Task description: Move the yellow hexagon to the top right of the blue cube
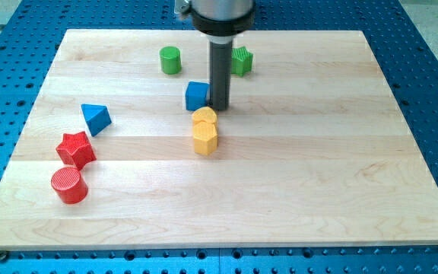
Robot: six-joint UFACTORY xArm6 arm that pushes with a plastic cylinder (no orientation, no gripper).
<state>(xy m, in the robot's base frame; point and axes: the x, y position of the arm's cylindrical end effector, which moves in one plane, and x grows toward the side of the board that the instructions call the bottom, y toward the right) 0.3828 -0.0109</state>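
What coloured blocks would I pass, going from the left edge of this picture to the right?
Red cylinder → red star → blue triangle → green cylinder → blue cube → green star. The two yellow blocks overlap the cube's span, so I leave them out.

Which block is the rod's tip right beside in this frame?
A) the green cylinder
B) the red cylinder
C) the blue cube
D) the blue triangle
C: my tip stands just at the view's right of the blue cube, above the two yellow blocks and far from the other three.
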